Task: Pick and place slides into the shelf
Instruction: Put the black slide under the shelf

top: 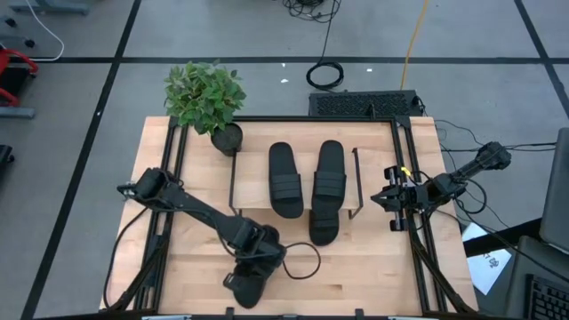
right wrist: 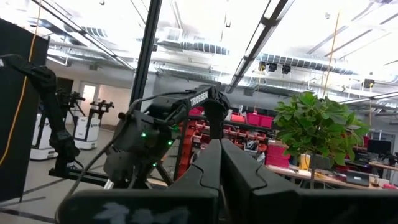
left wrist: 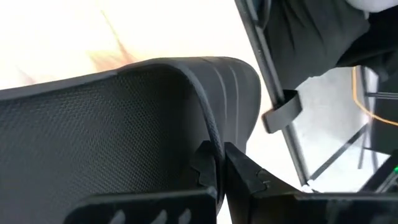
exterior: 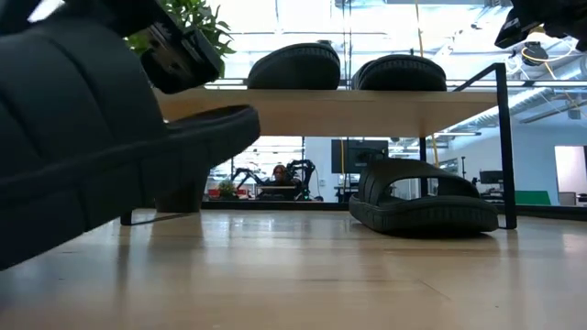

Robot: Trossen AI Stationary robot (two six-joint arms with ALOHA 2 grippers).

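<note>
Four black slides are in view. Two lie side by side on the shelf, one on the left and one on the right. A third slide lies on the table under the shelf's near edge, as the low view shows. My left gripper, near the table's near edge, is shut on the fourth slide. My right gripper hangs shut in the air to the right of the shelf. My left gripper pinches the fourth slide by the edge of its ribbed strap, with one finger inside the strap and the other outside. In the low view the slide is tilted, and its far end is up off the table.
A potted plant stands at the shelf's far left corner. A black cable loop sticks out from the left arm next to the gripper. The shelf's black wire legs stand at its ends. Bare tabletop lies near right.
</note>
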